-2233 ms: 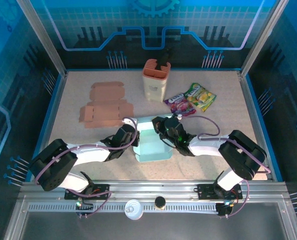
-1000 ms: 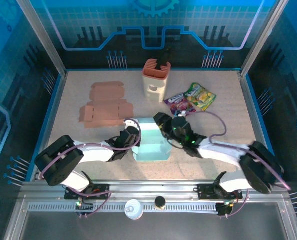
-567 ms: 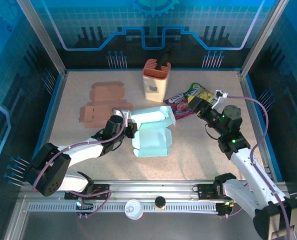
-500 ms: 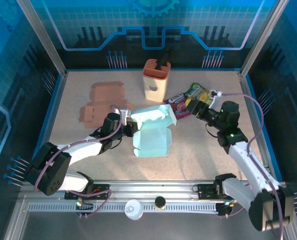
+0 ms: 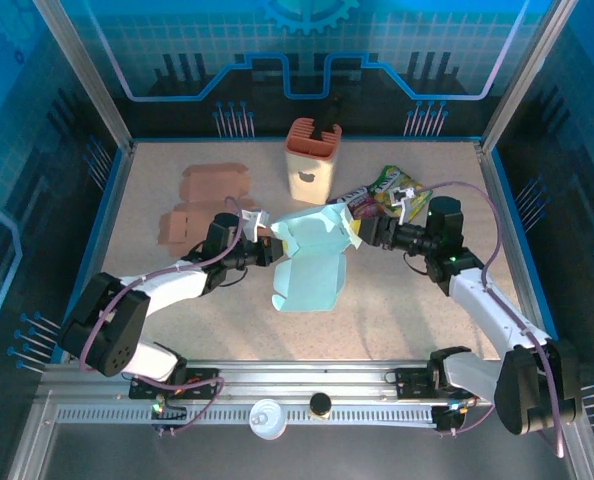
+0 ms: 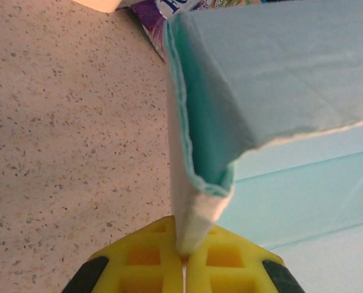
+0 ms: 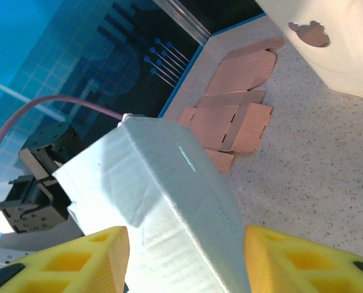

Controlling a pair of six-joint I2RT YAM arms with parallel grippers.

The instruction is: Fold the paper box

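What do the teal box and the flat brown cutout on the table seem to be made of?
The teal box: thin paperboard, matte; its cut edge shows a pale fibrous core and creased folds. The brown cutout: probably kraft card, matte, lying flat with scored flaps.

Pale teal paper box (image 5: 310, 270) on the speckled table (image 5: 417, 320), lid tilted up off its tray. At the box's left edge, left gripper (image 5: 271, 249), pinched shut on the lid. At the box's right edge, right gripper (image 5: 362, 230), fingers around the lid's corner. Behind the box, orange-and-cream holder (image 5: 311, 162); behind and left, flat brown cardboard blank (image 5: 199, 205); behind and right, bright snack packets (image 5: 395, 187).
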